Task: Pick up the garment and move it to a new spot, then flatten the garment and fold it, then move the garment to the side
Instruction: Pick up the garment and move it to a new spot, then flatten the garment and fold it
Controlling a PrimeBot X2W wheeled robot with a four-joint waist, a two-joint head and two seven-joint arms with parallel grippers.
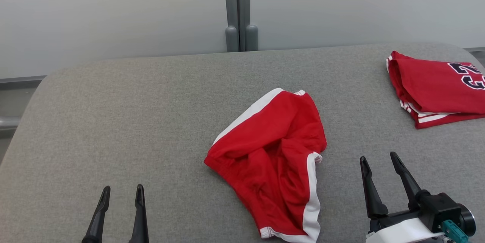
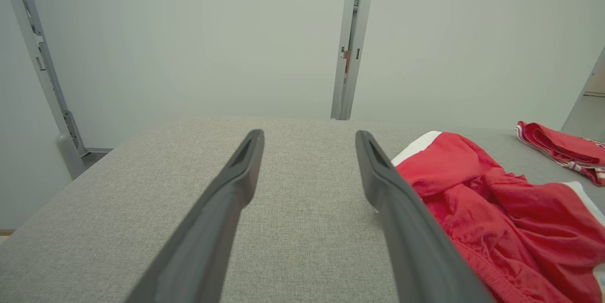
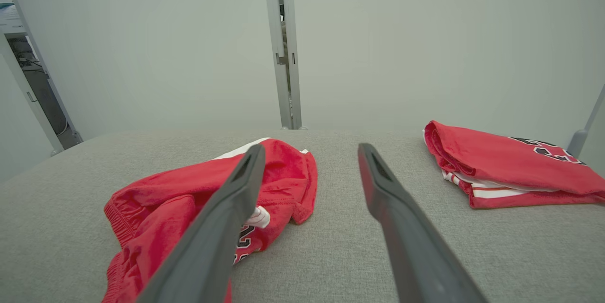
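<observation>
The garment (image 1: 273,159) is a pair of red shorts with white side stripes, lying crumpled in the middle of the grey table (image 1: 132,121). It also lies to the right in the left wrist view (image 2: 501,213) and to the left in the right wrist view (image 3: 189,203). My left gripper (image 1: 122,194) stands open at the lower left, well apart from the shorts, with bare table between its fingers (image 2: 309,137). My right gripper (image 1: 379,156) stands open at the lower right, just right of the shorts, holding nothing (image 3: 309,151).
A folded red jersey (image 1: 439,87) with dark numerals and white trim rests at the table's far right edge (image 3: 510,166). A pale wall with a grey upright post (image 1: 238,8) rises behind the table. The table's left half is bare grey fabric.
</observation>
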